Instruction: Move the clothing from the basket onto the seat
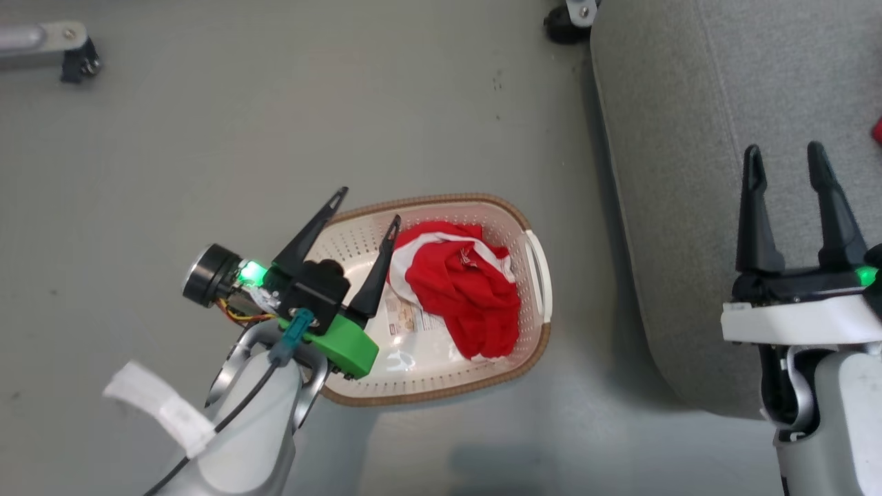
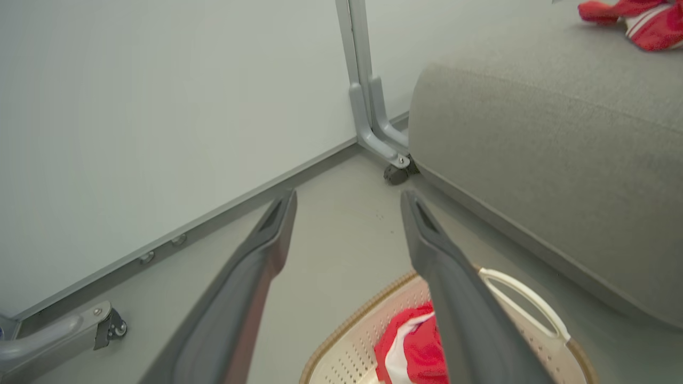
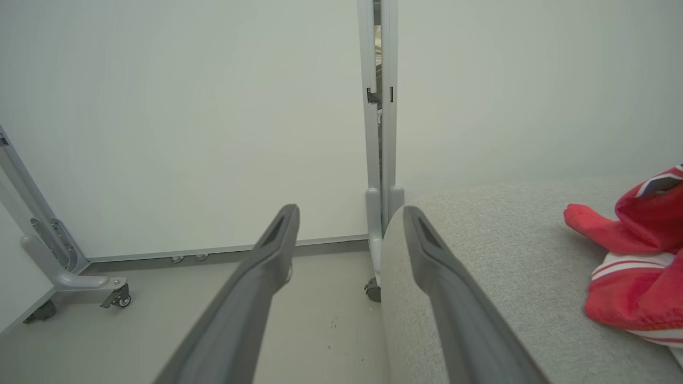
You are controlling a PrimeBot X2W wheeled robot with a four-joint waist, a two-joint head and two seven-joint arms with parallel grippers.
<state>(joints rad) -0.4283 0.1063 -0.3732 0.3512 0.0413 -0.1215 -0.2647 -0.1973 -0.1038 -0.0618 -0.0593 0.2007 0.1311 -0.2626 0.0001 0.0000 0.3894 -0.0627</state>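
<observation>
The left gripper (image 1: pixel 369 204), two long dark fingers on a black and green mount, is hovering at centre left of the head view. Its fingers are spread wide with nothing between them, and the tips are pointing toward the upper right, over the left half of the basket (image 1: pixel 441 200). This is a cream-white perforated plastic laundry tub with a brown woven-look rim and white side handles, standing on the grey floor (image 1: pixel 207 138). Toward its right wall the clothing (image 1: pixel 458 289), a crumpled soft red sports garment with white trim, is lying in a heap. The heap is just beside the nearer finger, which appears to be raised above it, not touching. A paper label (image 1: pixel 403 320) is showing on the bare basket bottom to the left of the heap. The right gripper (image 1: pixel 784 148), at lower right of the head view, is likewise open and empty, its fingers pointing up over the seat (image 1: pixel 689 138), a large light-grey fabric-upholstered cushion with rounded edges. At the right edge of the right wrist view, another red and white garment (image 3: pixel 635 266) is already lying on the seat. Judged step: reaching for the garment left in the basket. The next move calls for swinging the left fingers rightward and down, straddling a raised fold, closing on it, then lifting clear of the rim.
</observation>
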